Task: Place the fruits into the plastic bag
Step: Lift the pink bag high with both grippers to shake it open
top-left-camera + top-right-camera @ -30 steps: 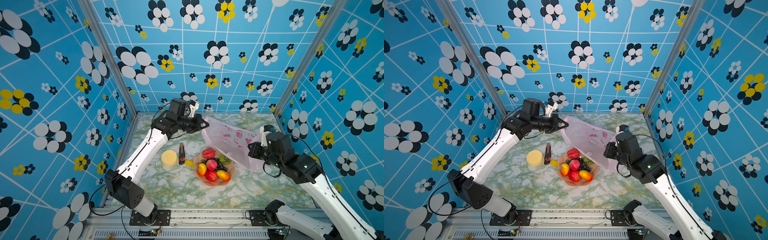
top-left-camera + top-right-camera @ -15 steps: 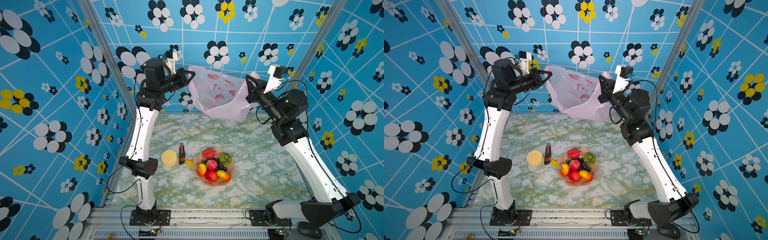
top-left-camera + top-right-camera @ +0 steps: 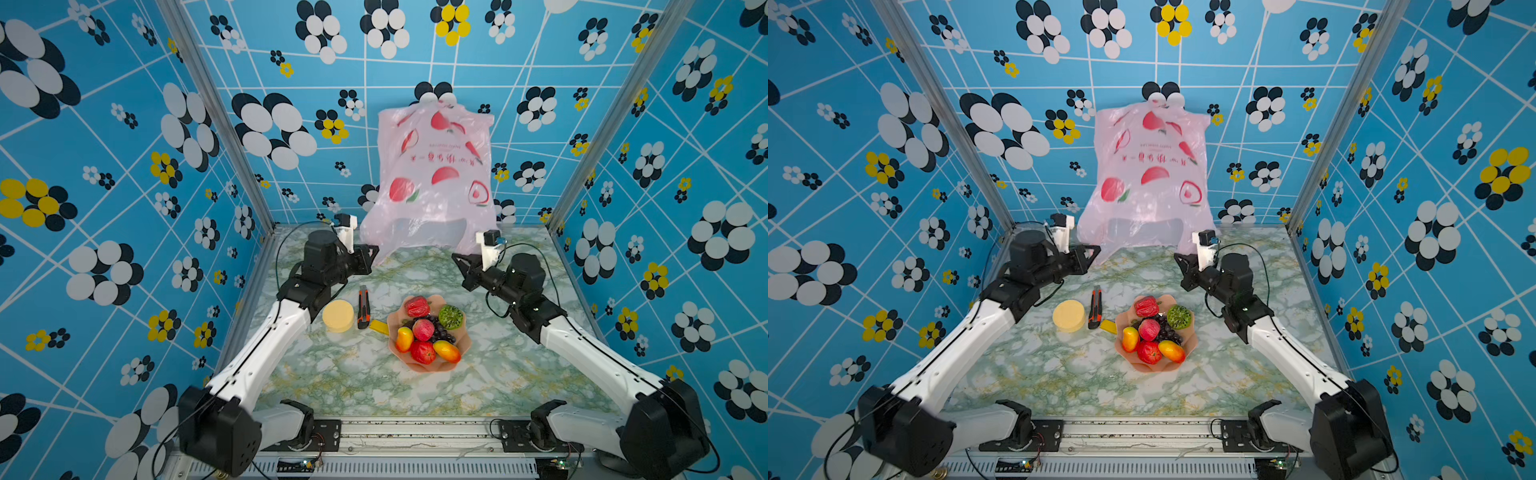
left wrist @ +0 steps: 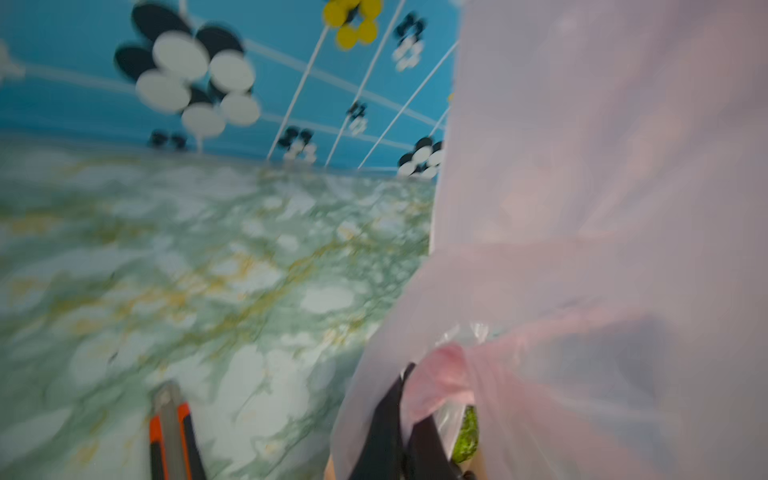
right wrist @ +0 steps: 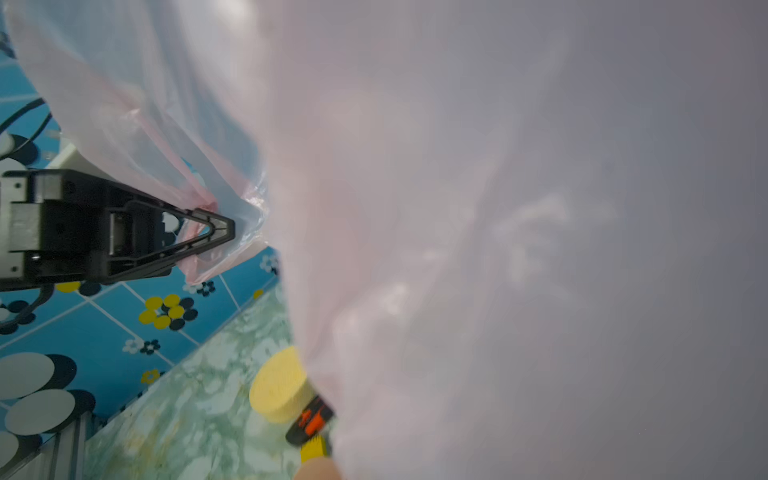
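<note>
The plastic bag (image 3: 436, 166) (image 3: 1150, 166), pale pink with red fruit prints, billows upright against the back wall in both top views. Its lower corners run down to my two grippers, high over the table. My left gripper (image 3: 373, 253) (image 4: 405, 399) is shut on a bunched bag handle (image 4: 446, 365). My right gripper (image 3: 457, 258) is shut at the bag's other corner; in the right wrist view the bag (image 5: 519, 208) hides its jaws. The fruits (image 3: 428, 330) (image 3: 1154, 328) lie heaped in the salmon bowl (image 3: 432, 368), nearer than both grippers.
A pale yellow disc (image 3: 338, 316) (image 5: 278, 390), an orange-black box cutter (image 3: 363, 307) (image 4: 170, 428) and a small flat yellow piece (image 3: 379, 326) lie left of the bowl. Patterned blue walls enclose the marble table (image 3: 519, 365) on three sides.
Both arms swung up with the bag slung between them, then dropped back, still high over the table. The bag now balloons upward against the back wall. Both grippers stayed shut.
</note>
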### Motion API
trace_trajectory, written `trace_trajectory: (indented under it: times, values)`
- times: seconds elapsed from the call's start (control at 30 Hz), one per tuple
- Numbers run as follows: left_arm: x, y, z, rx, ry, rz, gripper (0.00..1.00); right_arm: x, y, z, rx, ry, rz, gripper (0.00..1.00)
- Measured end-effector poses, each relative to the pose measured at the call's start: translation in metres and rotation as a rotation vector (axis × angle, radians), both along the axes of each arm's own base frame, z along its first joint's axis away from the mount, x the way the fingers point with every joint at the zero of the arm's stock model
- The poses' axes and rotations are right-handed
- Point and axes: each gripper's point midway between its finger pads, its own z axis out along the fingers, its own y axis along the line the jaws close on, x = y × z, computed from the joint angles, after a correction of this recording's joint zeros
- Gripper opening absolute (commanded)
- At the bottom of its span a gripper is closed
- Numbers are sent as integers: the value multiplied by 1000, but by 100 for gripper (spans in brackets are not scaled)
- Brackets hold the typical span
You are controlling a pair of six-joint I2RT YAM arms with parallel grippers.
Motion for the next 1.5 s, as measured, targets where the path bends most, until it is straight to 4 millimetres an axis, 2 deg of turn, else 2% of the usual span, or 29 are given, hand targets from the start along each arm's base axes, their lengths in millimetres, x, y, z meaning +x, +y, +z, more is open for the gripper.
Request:
trace_trajectory:
  times: [0.03,0.07,0.1,0.13,0.2,0.27,0.33,0.4,0.47,0.6,0.83,0.93,1.03,1.1,1.17,1.2,1.23,1.3,1.37,1.4,1.47,1.5]
  values:
    - [2,8,-29,4,94,29,0,0,-1,-9,-7,35,-7,0]
    - [2,14,-46,4,159,54,0,0,-1,-10,-6,47,-11,0]
    - [1,19,-54,-2,198,72,0,1,-1,-5,0,41,-15,0]
    - [1,20,-53,-11,203,80,0,3,0,6,12,24,-16,0]
    - [3,17,-30,-40,168,74,0,9,2,39,42,-39,-19,0]
    - [9,13,8,-73,88,60,0,13,3,68,69,-101,-19,0]
    - [13,11,40,-96,15,52,0,14,4,90,90,-148,-18,0]
    - [13,10,66,-112,-42,44,0,15,4,104,103,-177,-17,0]
    - [11,10,78,-120,-68,38,0,15,4,107,107,-188,-18,0]
    - [7,10,83,-123,-75,35,0,16,3,105,101,-181,-22,0]
    - [-1,13,79,-106,-38,35,0,18,1,102,92,-170,-40,0]
    - [0,16,78,-94,-19,48,0,26,-1,102,70,-180,-69,0]
    - [22,20,76,-102,13,71,0,53,5,106,39,-206,-79,0]
    - [55,23,83,-111,26,89,0,78,12,117,27,-238,-82,0]
    - [91,21,108,-129,-12,98,0,96,20,142,38,-295,-75,0]
    - [101,19,122,-140,-43,100,0,100,23,155,47,-325,-69,0]
    - [111,17,146,-155,-96,96,0,101,26,178,62,-375,-62,0]
    - [111,11,195,-179,-205,79,0,90,32,233,95,-507,-34,0]
    - [93,-1,261,-212,-366,39,0,56,41,299,140,-678,15,0]
    - [75,-9,297,-228,-467,11,0,34,44,326,162,-755,42,0]
    - [30,-23,350,-236,-635,-47,0,-18,46,371,205,-894,106,0]
    - [6,-29,371,-239,-703,-77,0,-47,42,390,230,-959,136,0]
